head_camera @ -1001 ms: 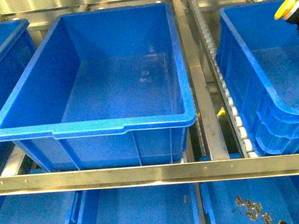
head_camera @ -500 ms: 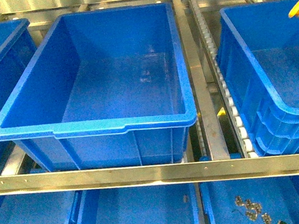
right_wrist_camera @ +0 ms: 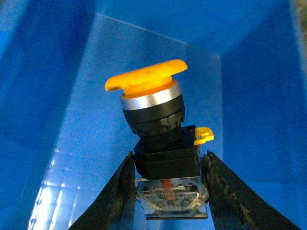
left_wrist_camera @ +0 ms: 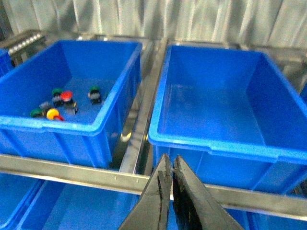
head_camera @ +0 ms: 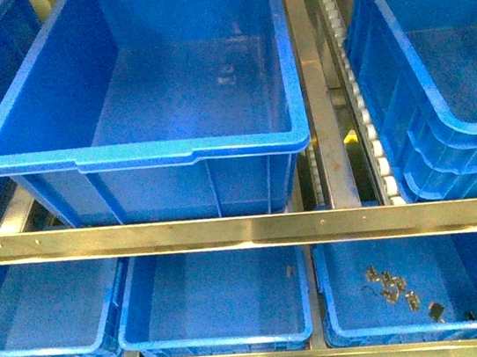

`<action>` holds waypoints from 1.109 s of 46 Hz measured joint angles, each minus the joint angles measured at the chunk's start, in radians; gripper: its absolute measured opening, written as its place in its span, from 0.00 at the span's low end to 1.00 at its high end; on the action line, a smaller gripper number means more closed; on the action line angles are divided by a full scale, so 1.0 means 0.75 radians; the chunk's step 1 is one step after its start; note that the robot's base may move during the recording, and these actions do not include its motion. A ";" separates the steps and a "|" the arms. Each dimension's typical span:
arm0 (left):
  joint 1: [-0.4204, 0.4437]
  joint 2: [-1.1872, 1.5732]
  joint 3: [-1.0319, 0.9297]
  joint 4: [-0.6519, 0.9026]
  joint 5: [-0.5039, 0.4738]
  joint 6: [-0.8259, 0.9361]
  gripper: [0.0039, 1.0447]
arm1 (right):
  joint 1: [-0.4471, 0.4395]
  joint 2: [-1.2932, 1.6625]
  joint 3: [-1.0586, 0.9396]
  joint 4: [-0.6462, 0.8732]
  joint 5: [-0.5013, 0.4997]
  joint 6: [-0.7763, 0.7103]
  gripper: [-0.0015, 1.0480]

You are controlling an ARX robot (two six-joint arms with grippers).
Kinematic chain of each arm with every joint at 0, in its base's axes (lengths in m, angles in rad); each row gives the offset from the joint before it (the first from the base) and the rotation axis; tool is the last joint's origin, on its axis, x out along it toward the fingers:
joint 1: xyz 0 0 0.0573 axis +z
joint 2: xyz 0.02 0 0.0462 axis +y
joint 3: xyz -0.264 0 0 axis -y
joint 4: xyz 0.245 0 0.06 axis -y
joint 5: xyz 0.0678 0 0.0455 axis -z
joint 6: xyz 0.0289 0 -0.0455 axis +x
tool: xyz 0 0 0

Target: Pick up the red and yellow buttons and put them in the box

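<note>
Little of the job looks finished. On the left, the supply crate (left_wrist_camera: pixel 48 125) holds at least one red button (left_wrist_camera: pixel 66 96) and one yellow button (left_wrist_camera: pixel 52 114) lying among green-capped switches (left_wrist_camera: pixel 94 90). The left gripper (left_wrist_camera: pixel 171 159) hangs in front of the rack with its jaws pressed almost together on nothing. The single-rimmed middle crate (head_camera: pixel 243 147) holds no buttons as far as the front view shows. On the right, the box (head_camera: pixel 387 95), topmost of a nested stack, shows only bare floor in the parts the front and right wrist views take in, so I judge that no button lies in it yet. The right gripper (right_wrist_camera: pixel 168 158) is clamped on the black body of a yellow-capped button (right_wrist_camera: pixel 148 96), cap upward, clear of the blue floor beneath it and seemingly over or inside the box. Releasing it is the step in hand, and after that the buttons in the supply crate remain to be fetched. In the earlier front pictures the carried yellow cap showed over the box's right side. It has now almost gone out of the front view, and the camera looks lower, showing more of the bottom shelf's crates (head_camera: pixel 212 306) and none of the rack's back.
</note>
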State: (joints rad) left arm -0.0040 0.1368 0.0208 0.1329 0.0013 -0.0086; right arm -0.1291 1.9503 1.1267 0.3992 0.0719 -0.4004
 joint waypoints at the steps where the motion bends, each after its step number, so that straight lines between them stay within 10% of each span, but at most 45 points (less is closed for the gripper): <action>1: 0.000 -0.035 0.000 -0.057 -0.002 0.000 0.02 | -0.005 0.036 0.043 -0.023 -0.001 0.024 0.31; 42: 0.001 -0.163 0.000 -0.178 -0.002 0.001 0.02 | -0.023 1.304 2.040 -1.012 0.179 0.399 0.33; 51: 0.001 -0.163 0.000 -0.178 -0.002 0.001 0.02 | -0.039 1.216 1.877 -0.769 0.152 0.404 0.77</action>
State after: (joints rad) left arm -0.0036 0.0147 0.0208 -0.0002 -0.0002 -0.0078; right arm -0.1585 2.8620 2.5347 -0.1772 0.1860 -0.0975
